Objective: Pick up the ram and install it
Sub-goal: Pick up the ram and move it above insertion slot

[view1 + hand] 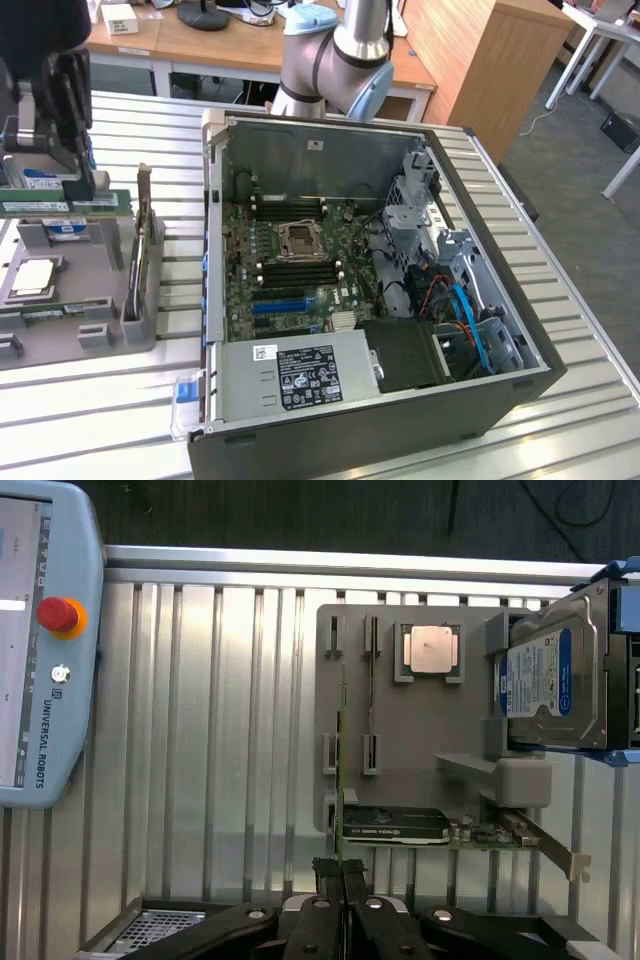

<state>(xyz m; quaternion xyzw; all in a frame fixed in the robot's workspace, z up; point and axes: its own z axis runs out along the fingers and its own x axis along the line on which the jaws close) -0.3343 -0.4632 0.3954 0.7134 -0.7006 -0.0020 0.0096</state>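
Gripper (82, 186) is pinched nearly shut on the top edge of the ram (65, 206). The ram hangs in the air above the grey holder (100, 290) on the bench (100, 410), well apart from the open PC case (350, 440). To do the pick well: keep lifting straight up w/o twisting, so the thin board clears the holder's posts & doesn't tilt or slip in the grip.

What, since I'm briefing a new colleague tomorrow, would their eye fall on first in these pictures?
The open computer case sits in the middle of the exterior view, its green motherboard bare inside. At that view's left, the black gripper is shut on the ram, which hangs in the air above a grey holder that carries a silver processor. In the wrist view, a red stop button stands out on the pale blue pendant.
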